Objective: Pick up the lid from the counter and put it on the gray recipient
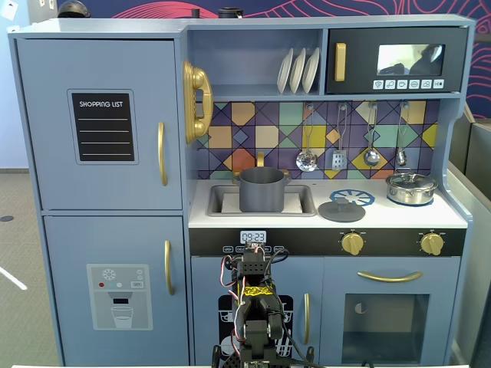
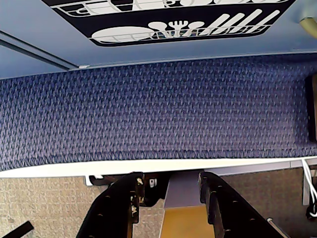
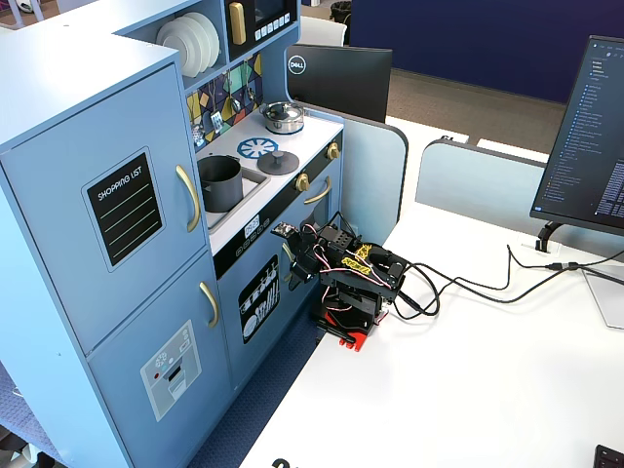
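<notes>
The dark-gray lid point(image 1: 341, 210) lies flat on the counter, beside the blue-and-white burner circle; it also shows in the other fixed view point(image 3: 277, 161). The gray recipient point(image 1: 261, 189) stands uncovered in the sink to the lid's left, also seen from the side point(image 3: 221, 182). My arm is folded low on the white table in front of the kitchen's lower doors. My gripper point(image 3: 291, 258) is well below the counter, far from both. In the wrist view the gripper point(image 2: 171, 181) is open and empty, facing blue fabric; neither lid nor pot shows there.
A shiny silver pot point(image 1: 411, 188) with its own lid sits on the right burner. Utensils point(image 1: 307, 159) hang above the counter. The dishwasher door print point(image 2: 173, 20) is close ahead. Cables point(image 3: 468, 285) and a monitor point(image 3: 585, 136) are on the table.
</notes>
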